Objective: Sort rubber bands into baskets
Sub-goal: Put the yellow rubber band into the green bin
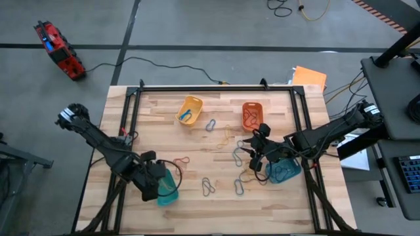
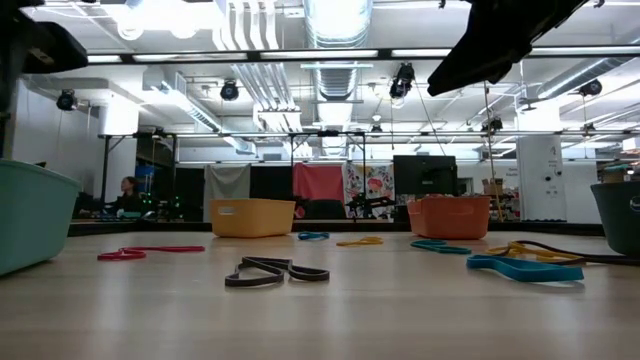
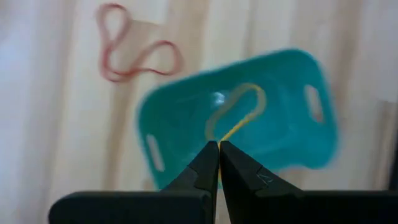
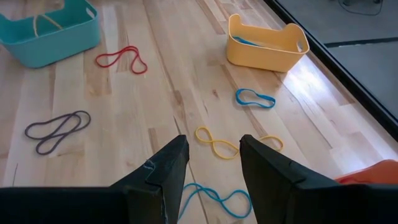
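My left gripper [image 3: 219,147] is shut on a yellow rubber band [image 3: 237,111] above the teal-green basket [image 3: 292,93], which stands near the table's front left [image 1: 172,194]. My right gripper [image 4: 213,158] hovers open over the table's middle right [image 1: 253,152] with nothing between its fingers. Below it a yellow band [image 4: 217,144] and a blue band [image 4: 214,199] lie flat on the wood. The yellow basket [image 1: 190,109] and the orange basket [image 1: 252,115] stand at the far side. The darker blue-teal basket [image 1: 283,172] sits under the right arm. My left gripper pinches one end of the yellow band [image 3: 222,138] between its two fingertips, coming from above and pointing steeply down. The loop hangs below the fingers, over the inside of the teal-green basket. Whether its lower end touches the basket's floor cannot be told.
Loose bands lie about the table: a red one [image 4: 121,59] beside the teal-green basket, a grey one [image 4: 56,130], a blue one [image 4: 255,98] near the yellow basket [image 4: 267,43], others in the middle [image 1: 209,187]. A black frame rail [image 1: 216,87] borders the far edge.
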You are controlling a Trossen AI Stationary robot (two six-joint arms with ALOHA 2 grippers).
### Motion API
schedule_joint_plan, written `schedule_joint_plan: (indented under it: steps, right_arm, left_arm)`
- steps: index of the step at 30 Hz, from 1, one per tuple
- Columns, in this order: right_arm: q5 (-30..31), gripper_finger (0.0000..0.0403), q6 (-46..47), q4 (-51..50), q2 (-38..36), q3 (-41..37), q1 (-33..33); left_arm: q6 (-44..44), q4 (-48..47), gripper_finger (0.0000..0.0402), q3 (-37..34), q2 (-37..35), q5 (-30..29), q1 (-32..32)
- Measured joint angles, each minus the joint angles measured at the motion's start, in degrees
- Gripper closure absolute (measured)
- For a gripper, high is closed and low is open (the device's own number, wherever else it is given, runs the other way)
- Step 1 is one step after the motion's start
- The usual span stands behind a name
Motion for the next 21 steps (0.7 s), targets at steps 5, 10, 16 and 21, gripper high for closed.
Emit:
schedule_joint_plan:
  steps: [5,10,16,21]
  right_arm:
    - [0.0,0.0261,-0.1,0.1,0.0,0.0,0.0]
    - [0.0,0.0261,0.1,0.2,0.0,0.0,0.0]
    - [0.0,0.0261,0.1,0.3,0.0,0.0,0.0]
    - [0.0,0.0261,0.1,0.3,0.0,0.0,0.0]
  left_arm:
    - [-0.8,-1.8,0.0402,0.0,0.7,-5.3,0.2]
    - [-1.8,-1.5,0.0402,0.0,2.0,-6.0,0.1]
    - [-0.8,2.3,0.0402,0.0,4.2,-3.3,0.1]
    - [-0.6,4.7,0.0402,-0.1,6.4,-1.4,0.1]
